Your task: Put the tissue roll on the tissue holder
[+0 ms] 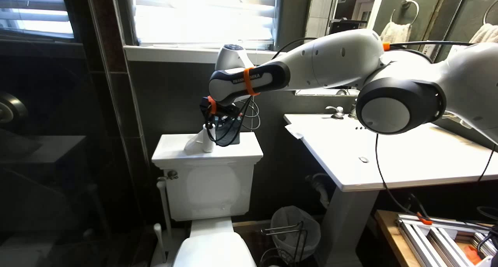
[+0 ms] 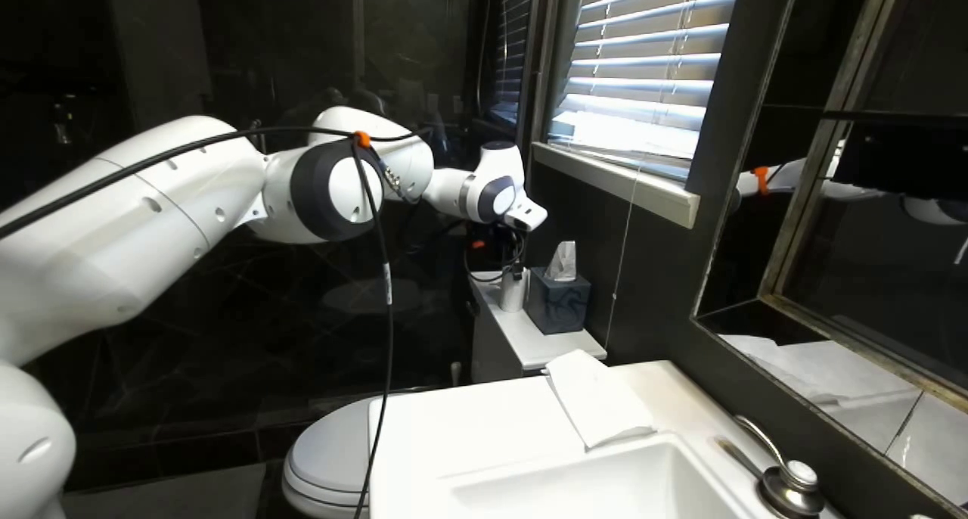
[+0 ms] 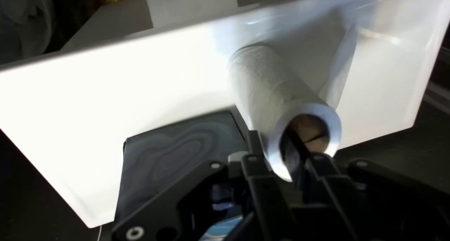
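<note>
In the wrist view, the tool (image 3: pixel 273 139) is gripping the tissue roll (image 3: pixel 270 86) by its rim: the jaws are standing narrowly apart, one dipping into the hollow core (image 3: pixel 314 128) and the other lying along the outer paper, with the wall of the roll filling the space between them. The roll is standing on the white counter (image 3: pixel 119 90), its open end facing the camera, and a loose sheet (image 3: pixel 341 69) is trailing from its side. A dark box (image 3: pixel 179 149) with swirled markings is sitting just beside it, partly hiding behind the tool. In an exterior view, the white arm (image 1: pixel 334 58) is hanging in front of part of the sink (image 1: pixel 400 158), and the counter is forming the top of a toilet tank (image 1: pixel 214 193); the roll is standing upright below the tool, the sheet fanning out on the side away from the box, while black cables (image 1: pixel 222 145) are looping across both. A metal stand (image 1: pixel 284 232), seemingly the tissue holder, is standing low down near a lined bin (image 1: pixel 286 214), well apart from the roll, and daylight is glaring through the blinds (image 1: pixel 206 18). In an exterior view, a white tissue (image 2: pixel 563 262) is poking up from the box, the roll is standing close beside it, and the jaws are showing too dark to make out. Folded paper (image 2: pixel 597 398) is lying on the sink's edge, and a closed toilet lid (image 2: pixel 336 443) is showing beyond.
</note>
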Robot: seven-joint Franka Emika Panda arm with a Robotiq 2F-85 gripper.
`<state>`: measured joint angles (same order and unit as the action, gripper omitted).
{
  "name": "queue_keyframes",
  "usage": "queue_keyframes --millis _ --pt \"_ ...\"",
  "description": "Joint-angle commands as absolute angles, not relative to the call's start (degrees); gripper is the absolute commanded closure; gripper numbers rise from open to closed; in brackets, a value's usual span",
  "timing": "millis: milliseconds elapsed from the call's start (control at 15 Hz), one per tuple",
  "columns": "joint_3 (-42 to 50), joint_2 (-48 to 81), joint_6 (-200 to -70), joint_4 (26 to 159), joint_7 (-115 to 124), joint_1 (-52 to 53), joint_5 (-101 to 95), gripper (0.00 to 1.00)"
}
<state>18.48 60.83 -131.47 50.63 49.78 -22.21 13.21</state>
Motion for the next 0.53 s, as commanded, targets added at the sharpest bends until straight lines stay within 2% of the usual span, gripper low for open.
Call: queue_keyframes --millis 0,133,467 --pt "18.8 62.6 -130.2 47.2 50.7 -22.5 12.9 0.92" --pt "18.6 61.8 -129.5 47.9 50.4 -22.3 13.0 1.0" --pt "20.0 52.6 -124.1 57.0 46.3 -18.9 10.9 0.97"
